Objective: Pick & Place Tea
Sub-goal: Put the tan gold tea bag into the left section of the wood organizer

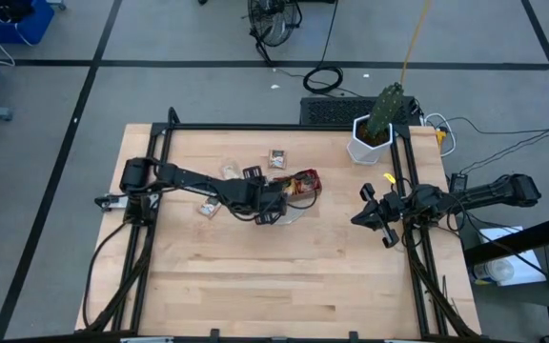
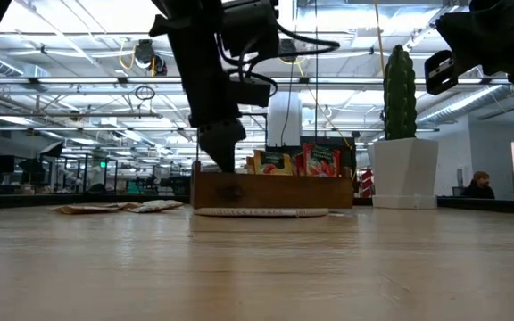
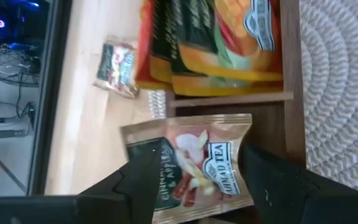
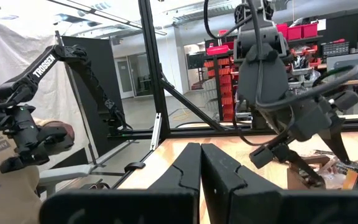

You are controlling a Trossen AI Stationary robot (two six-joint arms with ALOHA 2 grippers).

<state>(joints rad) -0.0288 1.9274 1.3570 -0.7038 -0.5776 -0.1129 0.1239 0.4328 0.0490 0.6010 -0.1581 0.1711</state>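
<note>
Left gripper [image 3: 194,186]: part open around beige cinnamon-apple tea sachet [image 3: 191,167], over the wooden tray [image 3: 272,109] near the worktop's centre. Advice: lower onto the sachet, then close on it. Right gripper [image 4: 201,180]: fingers together, parked at right edge.

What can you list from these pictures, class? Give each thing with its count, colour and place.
Beige tea sachet: one, pale beige, between the left gripper's fingers over the tray.
Wooden tray: one, brown, table centre, holding red and orange sachets.
Loose sachets: a few, pale, on the table near the tray.
Round mat: one, grey-white, under the tray.
Cactus pot: one, white, far right of the table.
Left gripper: dark, over the tray.
Right gripper: dark, waiting at the table's right edge.
</note>
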